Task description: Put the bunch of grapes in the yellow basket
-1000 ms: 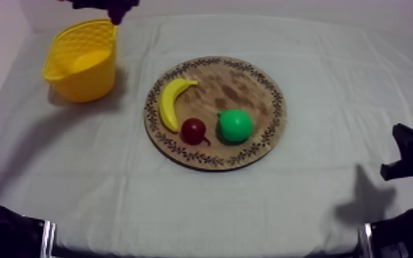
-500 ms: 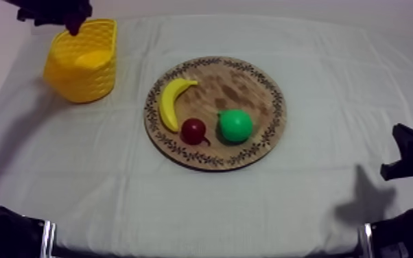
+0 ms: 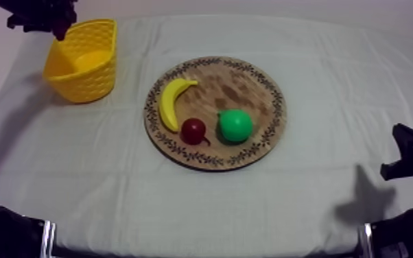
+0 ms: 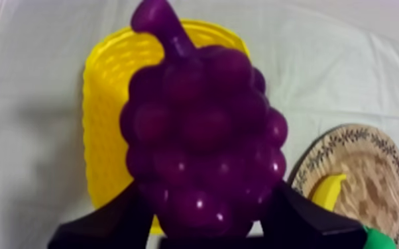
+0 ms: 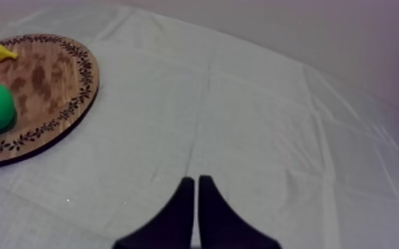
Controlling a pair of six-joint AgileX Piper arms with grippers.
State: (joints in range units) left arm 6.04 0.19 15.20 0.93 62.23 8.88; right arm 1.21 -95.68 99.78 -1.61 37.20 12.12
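A purple bunch of grapes [image 4: 202,132] hangs in my left gripper [image 4: 205,222], whose black fingers [image 4: 113,222] are shut on its lower sides. It is held above the yellow basket [image 4: 103,139]. In the top view my left gripper [image 3: 58,29] is over the far left rim of the basket [image 3: 82,62], which stands at the table's far left. The round wooden board [image 3: 250,86] lies mid-table with a banana [image 3: 172,101], a small red fruit [image 3: 193,130] and a green pear [image 3: 235,125]. My right gripper [image 5: 196,185] is shut on nothing, low over bare cloth at the right.
The right arm [image 3: 408,161] rests at the table's right edge, well away from the board [image 5: 50,79]. Grey-white cloth lies open between the basket and the board and along the front.
My left arm has carried the grapes leftward along the back of the table, from beside the basket's far right rim to over its far left rim. The right arm stays still.
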